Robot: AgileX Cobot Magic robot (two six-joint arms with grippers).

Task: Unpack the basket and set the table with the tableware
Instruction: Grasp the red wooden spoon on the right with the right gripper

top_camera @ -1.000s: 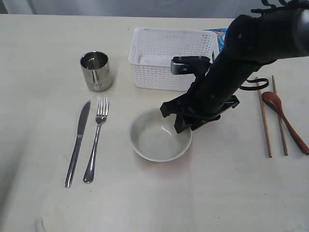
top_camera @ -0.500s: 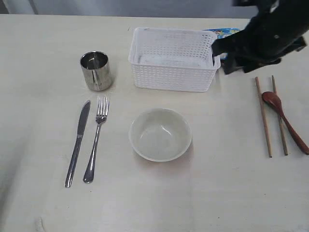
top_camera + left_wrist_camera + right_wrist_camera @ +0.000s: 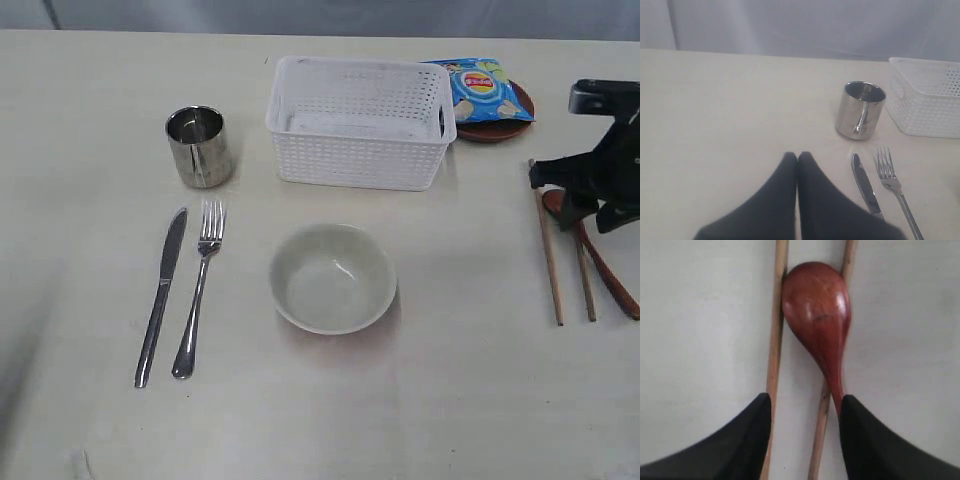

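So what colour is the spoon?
The spoon is dark red-brown; the right wrist view shows it best.

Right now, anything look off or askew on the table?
Two things. The dark red-brown spoon lies slanted between the wooden chopsticks, its handle crossing one stick instead of lying beside them. A blue chip bag sits on the small brown round plate beside the white perforated plastic basket. The rest looks tidy.

Soft, even light, faint shadow under the bowl (image 3: 332, 278), bright glints on the cup (image 3: 200, 147), slight overall softness.

Glossy wooden spoon (image 3: 817, 315), polished steel cup (image 3: 199, 146)
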